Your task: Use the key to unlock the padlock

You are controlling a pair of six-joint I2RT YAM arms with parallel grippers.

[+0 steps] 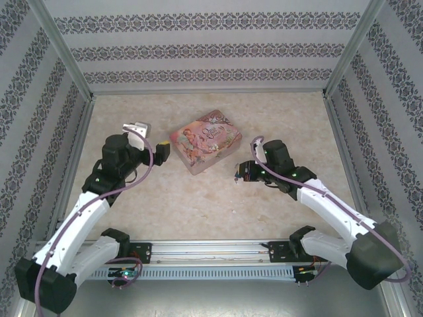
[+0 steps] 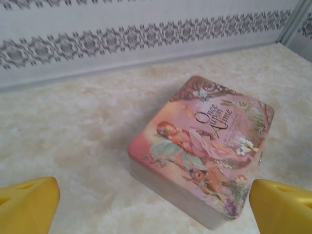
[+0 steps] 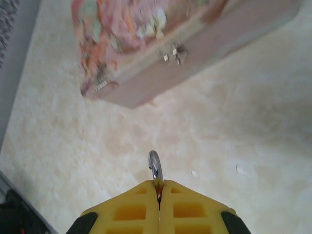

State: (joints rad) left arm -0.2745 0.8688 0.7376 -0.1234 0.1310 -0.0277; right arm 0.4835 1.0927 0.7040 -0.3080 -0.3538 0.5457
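Right gripper [image 3: 158, 187]: yellow fingers pressed together, clamped on the padlock [image 3: 154, 168]. Only its silvery shackle shows, a thin loop standing out past the fingertips; the body is hidden between the pads. Long axis runs in line with the fingers, and the loop end points away from the wrist towards the pink box [image 1: 203, 140]. The lock is held just off the box's near-right long side, apart from it, right of the tabletop's middle. That side carries a small metal clasp [image 3: 173, 51].

Left gripper [image 2: 155, 202]: fingers spread wide and holding nothing, one yellow tip at each lower corner of the wrist view. It sits near the box's left corner.

The box lies flat, turned at an angle to the tabletop [image 1: 198, 205] edges, about mid-width and nearer the far edge.

Open room: a broad bare strip between the box and the near edge, and bare surface towards the far corners.

Surface: cream, mottled like stone. Walls: pale paper with dark ornamental bands, metal posts at the far corners.
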